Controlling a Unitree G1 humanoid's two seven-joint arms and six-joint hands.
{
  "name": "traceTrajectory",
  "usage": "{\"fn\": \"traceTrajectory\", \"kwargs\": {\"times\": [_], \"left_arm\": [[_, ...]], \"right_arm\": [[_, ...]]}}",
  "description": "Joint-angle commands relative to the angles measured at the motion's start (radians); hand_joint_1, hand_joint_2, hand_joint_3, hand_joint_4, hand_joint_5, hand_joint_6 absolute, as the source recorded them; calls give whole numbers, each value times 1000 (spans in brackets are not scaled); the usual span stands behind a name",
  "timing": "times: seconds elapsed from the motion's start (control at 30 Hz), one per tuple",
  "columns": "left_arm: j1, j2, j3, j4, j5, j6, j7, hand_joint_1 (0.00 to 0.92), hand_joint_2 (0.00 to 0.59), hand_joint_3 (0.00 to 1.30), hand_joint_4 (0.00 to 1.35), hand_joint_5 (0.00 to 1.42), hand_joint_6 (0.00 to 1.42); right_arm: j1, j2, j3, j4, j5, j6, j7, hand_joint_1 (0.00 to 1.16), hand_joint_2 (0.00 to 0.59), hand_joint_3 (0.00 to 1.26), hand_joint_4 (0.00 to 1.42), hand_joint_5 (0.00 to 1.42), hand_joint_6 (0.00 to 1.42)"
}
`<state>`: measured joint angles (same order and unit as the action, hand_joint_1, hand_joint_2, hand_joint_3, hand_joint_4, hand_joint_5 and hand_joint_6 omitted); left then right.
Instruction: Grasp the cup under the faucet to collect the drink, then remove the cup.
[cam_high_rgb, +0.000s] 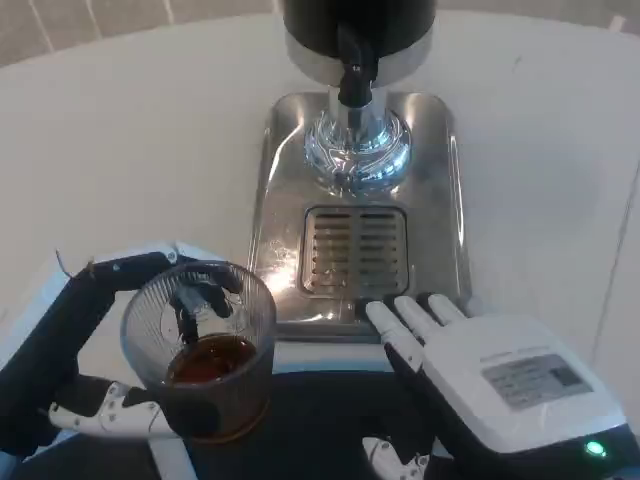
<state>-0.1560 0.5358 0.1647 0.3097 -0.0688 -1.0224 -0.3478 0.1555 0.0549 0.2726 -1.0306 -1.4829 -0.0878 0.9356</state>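
Nearest the camera, the right hand (510, 385) hovers empty with its fingers (405, 318) extended and slightly apart above the front edge of the steel drip tray (440, 200), while the left hand (95, 345) wraps its fingers around the clear cup (200, 345). That cup, holding a shallow pool of brown drink, sits low and left, well clear of the faucet (355, 75) and off the tray above the counter (130, 150). Any tilt or loosened grip could spill it.

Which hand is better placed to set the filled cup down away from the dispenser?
Left. The left hand already holds the cup, clear of the drip tray; the right hand hovers empty above the tray's edge.
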Motion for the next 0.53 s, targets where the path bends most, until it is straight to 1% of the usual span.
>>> {"fn": "traceTrajectory", "kwargs": {"times": [0.03,0.33,0.53], "left_arm": [[12,-2,12,-19,-30,-26,5,600,14,977,1148,1344,650],[15,-8,16,-23,-29,-21,9,600,12,977,1148,1344,657],[17,-14,14,-32,-26,-16,9,600,10,977,1148,1344,675]], "right_arm": [[18,74,32,-17,-14,2,-13,170,548,0,0,0,0],[13,71,32,-17,-14,6,-11,170,548,0,0,0,0],[20,70,24,-17,-7,2,-18,170,548,0,0,0,0]]}}
